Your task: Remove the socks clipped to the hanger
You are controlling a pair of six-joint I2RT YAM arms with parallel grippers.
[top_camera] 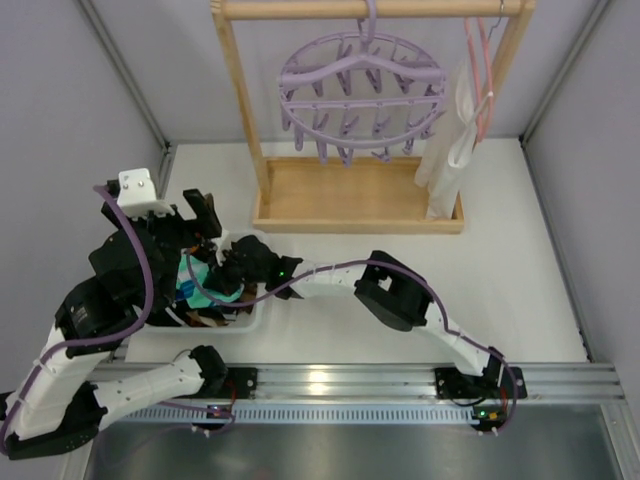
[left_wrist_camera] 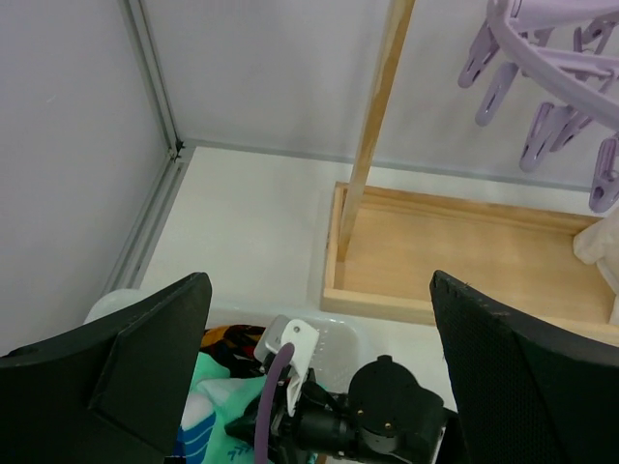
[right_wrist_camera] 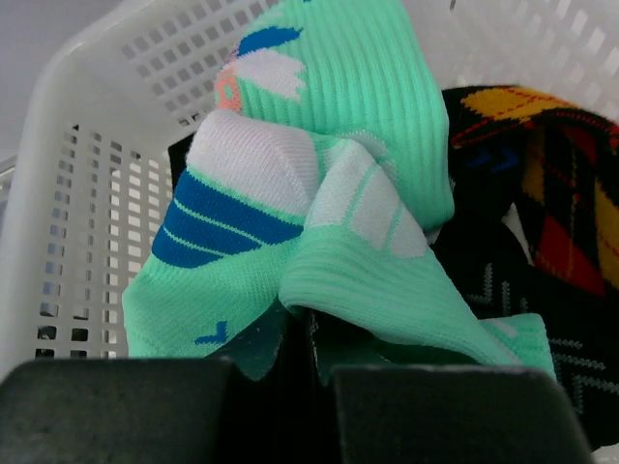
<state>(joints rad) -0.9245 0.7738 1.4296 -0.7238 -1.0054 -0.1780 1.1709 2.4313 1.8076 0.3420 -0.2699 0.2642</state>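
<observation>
Nearest, the right gripper [right_wrist_camera: 308, 377] has its dark jaws drawn nearly together on a fold of the teal-and-white sock [right_wrist_camera: 329, 145], down inside the white basket [right_wrist_camera: 97, 145]; the knit is ribbed, soft and limp, light enough that a pinch on any doubled fold should carry it, though it will likely drape and may catch on the lattice wall; beside it lie the argyle sock [right_wrist_camera: 561, 164], red, yellow and black, and a dark sock [right_wrist_camera: 542, 319] with pale zigzag marks, touching one another in a loose heap; above the basket the left gripper [left_wrist_camera: 319, 280] stands spread wide and holds nothing; farther off, the lavender hanger [top_camera: 360, 95], a stiff plastic ring with dangling pegs, hangs from the wooden rack [top_camera: 360, 195], and no sock shows on its clips; a white cloth [top_camera: 450, 140] hangs just beside it.
</observation>
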